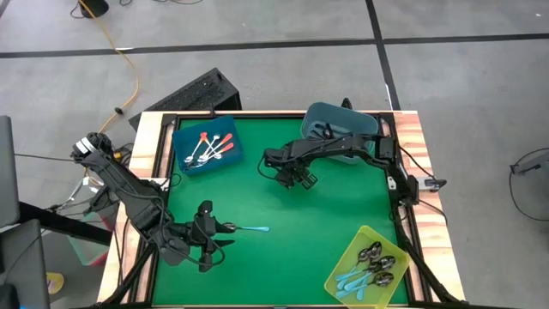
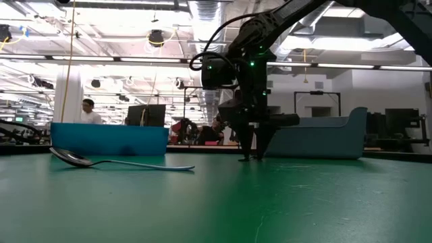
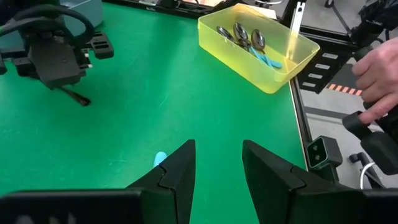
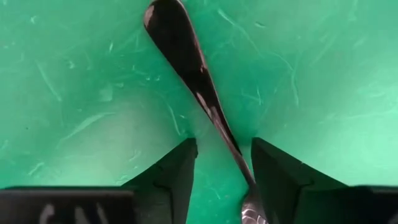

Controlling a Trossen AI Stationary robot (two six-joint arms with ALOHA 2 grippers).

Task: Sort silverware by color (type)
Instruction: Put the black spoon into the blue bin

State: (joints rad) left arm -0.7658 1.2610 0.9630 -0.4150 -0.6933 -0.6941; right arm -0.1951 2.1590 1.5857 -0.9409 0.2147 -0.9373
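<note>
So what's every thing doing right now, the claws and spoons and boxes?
Right claw: down on the mat, fingers either side of a dark spoon, not yet gripping.
Left claw: open, empty, above a blue-handled spoon lying flat.
Blue box: holds red-handled spoons.
Yellow box: holds blue-handled spoons.

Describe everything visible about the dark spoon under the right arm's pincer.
The dark spoon looks like plain glossy dark metal, with a broad rounded handle end tapering to a thin neck. It lies flat on the green table mat, near the table's middle. Its neck runs between the two fingers of the right pincer, which straddle it with gaps showing on both sides, so it is not yet gripped. Its bowl is only partly visible at the picture's edge.
</note>
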